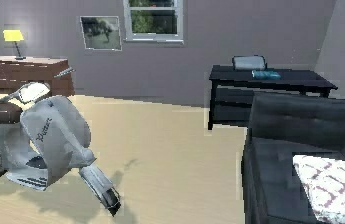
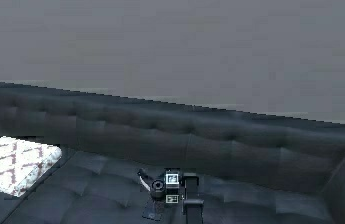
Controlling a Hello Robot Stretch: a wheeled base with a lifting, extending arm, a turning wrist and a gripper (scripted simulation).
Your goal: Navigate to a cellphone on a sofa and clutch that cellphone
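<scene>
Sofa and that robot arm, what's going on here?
The robot's arm stretches out over the seat of the dark sofa. Its fingers show against the seat cushions, and I cannot tell whether they hold anything. A patterned pillow lies at the sofa's end.

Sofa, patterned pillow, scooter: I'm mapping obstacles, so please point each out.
sofa [image 2: 180,135], arm side view, on its backrest.
patterned pillow [image 2: 15,163], arm side view, on its top face.
scooter [image 1: 50,130], forward view, on its grey body panel.

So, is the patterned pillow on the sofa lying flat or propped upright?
Lying flat: the pillow rests on the seat of the sofa, its broad patterned face turned up.
</scene>
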